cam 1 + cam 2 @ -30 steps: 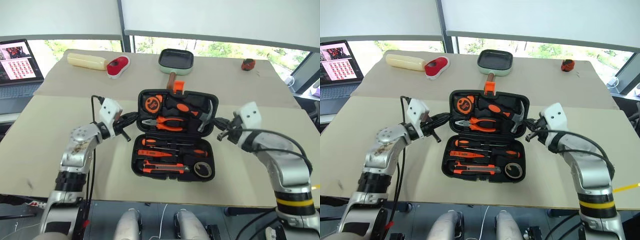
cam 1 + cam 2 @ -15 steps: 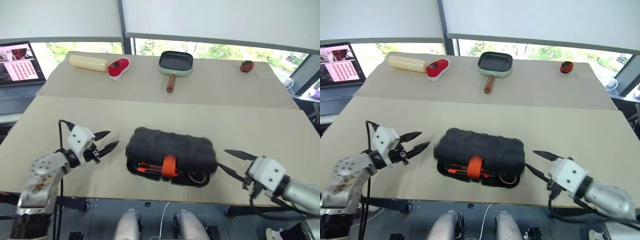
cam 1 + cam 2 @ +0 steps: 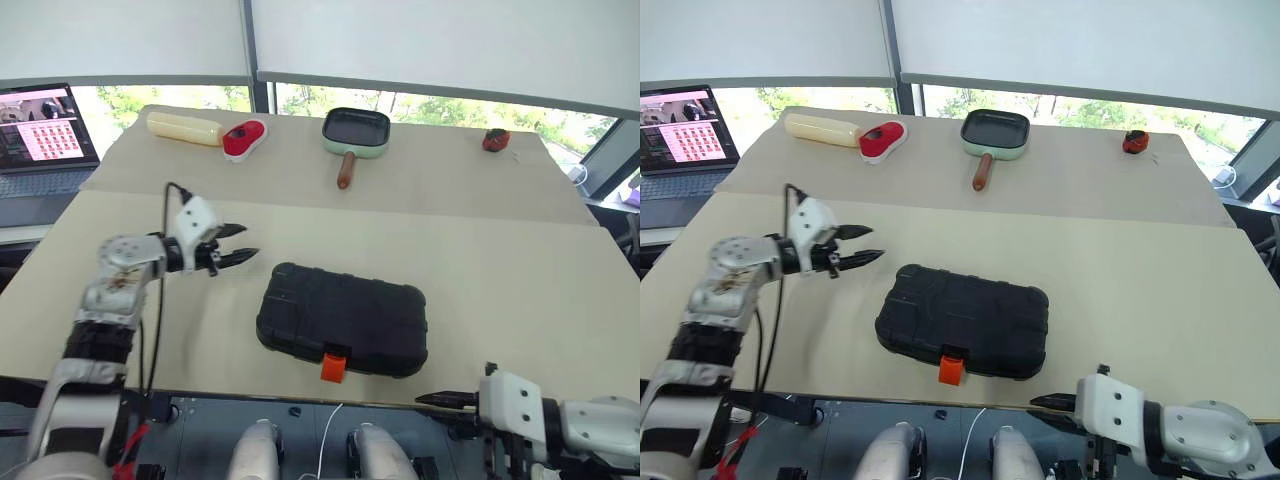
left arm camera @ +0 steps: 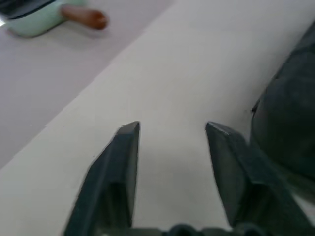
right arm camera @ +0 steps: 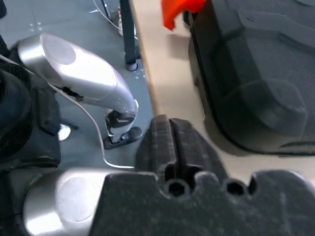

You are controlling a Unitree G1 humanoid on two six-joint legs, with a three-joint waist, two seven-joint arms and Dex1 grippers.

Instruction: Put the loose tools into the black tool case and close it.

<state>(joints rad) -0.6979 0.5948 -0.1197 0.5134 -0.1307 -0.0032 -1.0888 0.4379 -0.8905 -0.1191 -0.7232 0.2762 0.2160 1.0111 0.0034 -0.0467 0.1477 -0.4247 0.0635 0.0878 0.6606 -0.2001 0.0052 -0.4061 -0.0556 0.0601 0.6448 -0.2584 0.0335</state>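
Near the front edge of the surface (image 3: pixel 520 260) we are seeing the black tool case (image 3: pixel 344 318) lying flat with its lid down, orange latch (image 3: pixel 335 364) pointing at the front edge and stopping just short of it. No loose tools are showing around it.

Left end effector (image 3: pixel 241 246) is hovering above the surface off the case's far-left corner, near it but apart, fingers pointing toward the case. In the left wrist view its two fingers (image 4: pixel 122 162) are standing spread with bare surface between them, pinching nothing, and the case's dark edge is sitting just beside one finger.

Right end effector (image 3: pixel 432 399) is sitting low past the front edge, toward the front-right corner of the surface, tips pointing left, below the case's right end. In the right wrist view its fingers (image 5: pixel 170 142) are pressed together with nothing between them, and the case and latch are lying just inside the front edge there.

Along the far edge we are noting a green square pan (image 3: pixel 355 131) with a brown handle at the middle, a pale yellow cylinder (image 3: pixel 184 127) and a red-and-white object (image 3: pixel 243 138) toward the far-left corner, and a small red thing (image 3: pixel 495 140) toward the far-right corner. Beyond the left edge a laptop (image 3: pixel 40 135) is sitting open, screen lit.
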